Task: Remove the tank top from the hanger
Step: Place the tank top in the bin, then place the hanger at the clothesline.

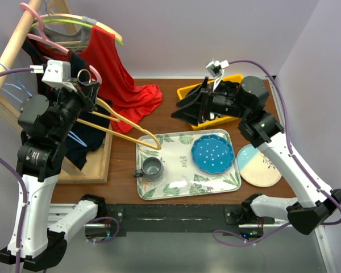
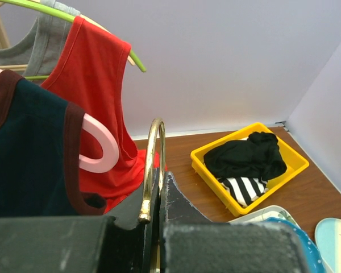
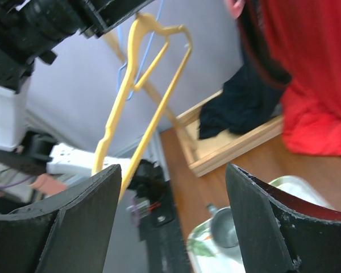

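Left gripper point(image 2: 156, 224) is clamped on the hook of the bare yellow hanger point(image 1: 123, 128), whose tip hangs over the tray's point(image 1: 179, 190) far-left corner. Right gripper point(image 3: 173, 222) stands open above the yellow bin point(image 2: 200, 159) at the table's point(image 1: 169, 92) far-right corner. A black garment point(image 2: 247, 156), probably the tank top, lies in the bin. Pinch the hook firmly until the right gripper takes the hanger's free end, then let go.

— What closes the space in?

— A pale lavender back wall point(image 1: 216, 34) meets a right wall point(image 1: 332, 68) of the same colour in a corner behind the table's far right end.

— And the furniture?

— A brown wooden table point(image 1: 170, 122) under soft, even light. At its left end stands a light wooden garment rack point(image 1: 11, 42), its round rail slanting upward, its base frame point(image 1: 99, 165) resting on the tabletop. A black mounting rail point(image 1: 176, 216) runs along the near edge, with a grey surface point(image 1: 176, 256) below it.
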`<control>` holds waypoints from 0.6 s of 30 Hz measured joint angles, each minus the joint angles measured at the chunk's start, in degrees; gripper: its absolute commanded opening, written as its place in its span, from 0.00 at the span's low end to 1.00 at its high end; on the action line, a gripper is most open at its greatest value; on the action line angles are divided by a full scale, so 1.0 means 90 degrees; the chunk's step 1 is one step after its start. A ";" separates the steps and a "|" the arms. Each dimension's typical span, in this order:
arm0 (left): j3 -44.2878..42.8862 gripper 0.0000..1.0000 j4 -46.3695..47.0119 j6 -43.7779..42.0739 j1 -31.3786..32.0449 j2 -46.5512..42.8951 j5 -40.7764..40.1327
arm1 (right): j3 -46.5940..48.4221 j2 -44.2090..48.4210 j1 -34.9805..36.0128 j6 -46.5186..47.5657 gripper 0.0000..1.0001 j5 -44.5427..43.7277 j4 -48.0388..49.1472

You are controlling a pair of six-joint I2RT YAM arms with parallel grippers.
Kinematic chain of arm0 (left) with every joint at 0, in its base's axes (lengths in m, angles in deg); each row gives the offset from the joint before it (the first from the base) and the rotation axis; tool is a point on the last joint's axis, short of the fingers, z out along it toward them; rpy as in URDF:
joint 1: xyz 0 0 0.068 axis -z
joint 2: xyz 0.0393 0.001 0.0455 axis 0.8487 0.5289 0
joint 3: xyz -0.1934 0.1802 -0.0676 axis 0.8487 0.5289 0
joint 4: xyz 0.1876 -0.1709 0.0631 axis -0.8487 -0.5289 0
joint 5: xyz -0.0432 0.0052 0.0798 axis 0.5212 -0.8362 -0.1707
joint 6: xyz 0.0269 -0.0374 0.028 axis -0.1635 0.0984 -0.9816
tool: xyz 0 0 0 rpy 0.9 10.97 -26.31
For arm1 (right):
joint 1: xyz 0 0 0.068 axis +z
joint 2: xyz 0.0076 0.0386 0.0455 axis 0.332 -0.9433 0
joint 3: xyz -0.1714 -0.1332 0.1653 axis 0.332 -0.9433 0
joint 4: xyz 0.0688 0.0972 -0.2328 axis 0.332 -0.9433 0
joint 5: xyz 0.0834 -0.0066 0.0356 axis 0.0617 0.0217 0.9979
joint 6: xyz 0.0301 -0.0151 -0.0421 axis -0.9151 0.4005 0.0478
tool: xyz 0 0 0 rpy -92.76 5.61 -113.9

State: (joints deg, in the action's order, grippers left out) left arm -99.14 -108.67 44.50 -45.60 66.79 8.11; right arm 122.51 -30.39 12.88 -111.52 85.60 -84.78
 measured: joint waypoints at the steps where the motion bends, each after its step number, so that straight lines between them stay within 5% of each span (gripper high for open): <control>1: 0.0027 0.00 -0.0015 -0.0027 0.0000 -0.0015 -0.0027 | -0.0056 0.0000 0.0107 -0.0073 0.77 0.0005 0.0007; 9: 0.0119 0.00 -0.0136 -0.0070 0.0000 -0.0022 -0.0136 | -0.0296 0.0061 0.1098 -0.0367 0.73 -0.0374 -0.0041; 18: 0.0129 0.00 -0.0209 -0.0095 0.0000 -0.0032 -0.0243 | 0.0204 -0.0027 0.2195 0.0338 0.71 -0.2093 -0.1122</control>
State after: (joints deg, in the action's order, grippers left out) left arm -97.98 -110.55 43.64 -45.60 66.51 5.92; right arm 124.35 -30.63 32.64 -108.49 66.76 -94.88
